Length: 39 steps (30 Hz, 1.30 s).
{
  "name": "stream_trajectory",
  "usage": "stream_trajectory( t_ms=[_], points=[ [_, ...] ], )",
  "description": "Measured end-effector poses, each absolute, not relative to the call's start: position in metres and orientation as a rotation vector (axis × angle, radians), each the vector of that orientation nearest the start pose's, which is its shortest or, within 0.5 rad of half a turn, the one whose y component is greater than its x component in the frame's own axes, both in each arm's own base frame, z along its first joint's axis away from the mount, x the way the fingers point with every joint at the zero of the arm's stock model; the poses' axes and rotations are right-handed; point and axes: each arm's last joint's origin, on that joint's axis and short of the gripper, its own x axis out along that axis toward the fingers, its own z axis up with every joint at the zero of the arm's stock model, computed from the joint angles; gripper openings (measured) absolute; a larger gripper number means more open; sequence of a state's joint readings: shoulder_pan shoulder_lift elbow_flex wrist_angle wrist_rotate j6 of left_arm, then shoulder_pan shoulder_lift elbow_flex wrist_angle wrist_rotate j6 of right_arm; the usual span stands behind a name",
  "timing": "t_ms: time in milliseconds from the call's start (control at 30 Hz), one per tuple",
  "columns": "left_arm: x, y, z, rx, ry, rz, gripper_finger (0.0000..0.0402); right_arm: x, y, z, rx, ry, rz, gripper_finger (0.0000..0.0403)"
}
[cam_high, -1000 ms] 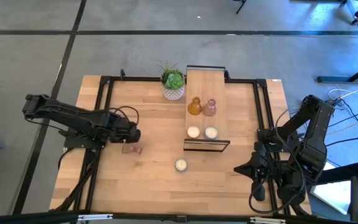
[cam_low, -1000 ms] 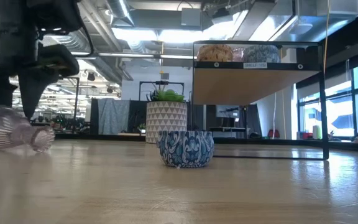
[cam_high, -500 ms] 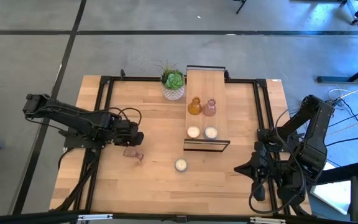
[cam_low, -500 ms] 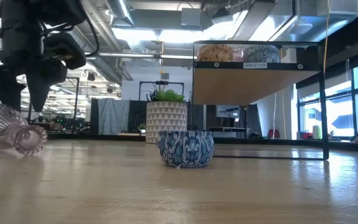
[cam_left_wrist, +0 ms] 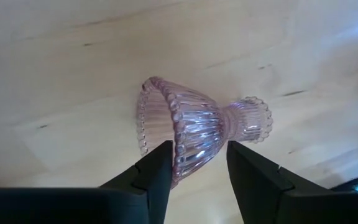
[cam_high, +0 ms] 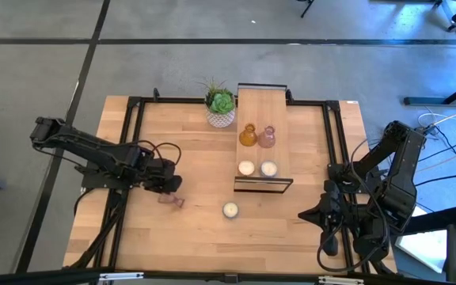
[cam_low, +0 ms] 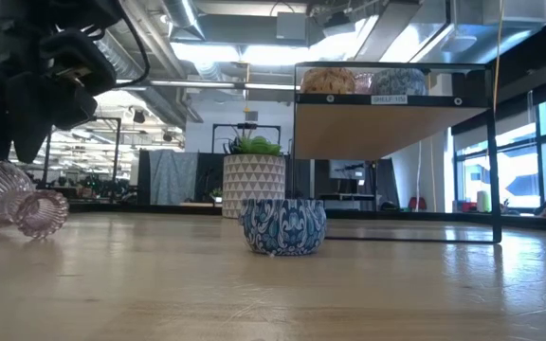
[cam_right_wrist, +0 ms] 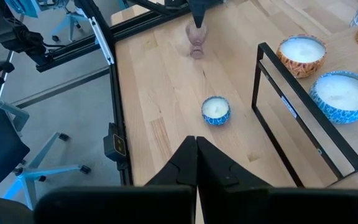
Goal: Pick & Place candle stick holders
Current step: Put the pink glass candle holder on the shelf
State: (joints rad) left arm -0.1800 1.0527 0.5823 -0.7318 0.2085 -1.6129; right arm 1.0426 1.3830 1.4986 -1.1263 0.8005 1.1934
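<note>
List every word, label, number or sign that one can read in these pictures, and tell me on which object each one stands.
White label on the front edge of the wooden shelf, low view: it carries printed text, too small and blurred to read.
Small yellow sticker on the black table frame, right wrist view: too small to read.
Nothing else shows any text: neither the candles nor the pink candle stick holder lying on its side.

Bare tabletop (cam_high: 196, 229) around blue candle (cam_high: 230, 210).

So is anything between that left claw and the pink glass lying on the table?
Nothing visible. The left gripper is open right over the tipped-over pink candle holder, one finger on each side of its cup. The right gripper waits far off.
</note>
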Motion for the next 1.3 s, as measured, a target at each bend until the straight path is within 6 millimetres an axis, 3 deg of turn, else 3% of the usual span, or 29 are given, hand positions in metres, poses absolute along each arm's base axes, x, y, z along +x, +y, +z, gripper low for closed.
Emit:
stream_trajectory(
  t_ms=[333, 667, 867, 1067, 1300],
  points=[
    [0.171, -0.041, 0.182, -1.384, 1.201, 0.685, 0.0104, 0.145, 0.210, 0.376, 0.344, 0.617, -0.153, 0.0000],
    [0.201, -0.051, 0.161, -1.361, 1.219, 0.571, 0.0046, 0.144, 0.210, 0.376, 0.349, 0.618, -0.155, 0.0000],
    [0.209, -0.055, 0.153, -1.372, 1.282, 0.517, 0.0020, 0.144, 0.210, 0.376, 0.362, 0.618, -0.160, 0.0000],
    [0.206, -0.052, 0.158, -1.374, 1.262, 0.495, 0.0017, 0.144, 0.209, 0.376, 0.362, 0.620, -0.163, 0.0000],
    [0.201, -0.042, 0.177, -1.366, 1.068, 0.516, 0.0016, 0.144, 0.209, 0.376, 0.356, 0.615, -0.170, 0.0000]
  ],
)
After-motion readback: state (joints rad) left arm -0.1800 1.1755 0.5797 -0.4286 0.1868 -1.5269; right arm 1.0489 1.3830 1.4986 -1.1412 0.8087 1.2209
